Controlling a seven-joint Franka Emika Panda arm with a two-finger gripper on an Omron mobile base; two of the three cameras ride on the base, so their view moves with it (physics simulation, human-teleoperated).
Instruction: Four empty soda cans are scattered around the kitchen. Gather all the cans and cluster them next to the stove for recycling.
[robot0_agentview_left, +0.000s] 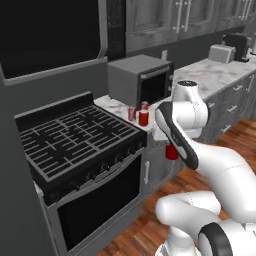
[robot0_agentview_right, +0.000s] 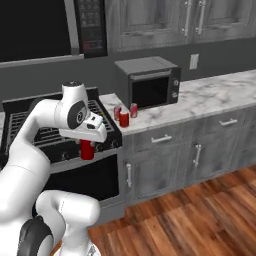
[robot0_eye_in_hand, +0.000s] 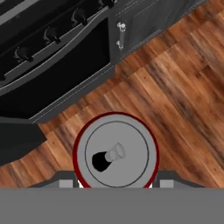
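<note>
Marble counter (robot0_agentview_right: 210, 100): 3 soda cans (robot0_agentview_right: 124, 118) beside stove (robot0_agentview_left: 75, 135); gripper (robot0_agentview_right: 88, 146) clamps 4th can (robot0_agentview_right: 87, 149).

No readable text, label, brand or number appears anywhere; the microwave's control panel (robot0_agentview_right: 90, 22) at the upper edge carries only blurred, illegible markings.

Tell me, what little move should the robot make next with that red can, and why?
Probably move the held can toward the counter beside the stove. The claw grips it in front of the oven door, above counter height, while three cans already stand clustered beside the stove.
</note>
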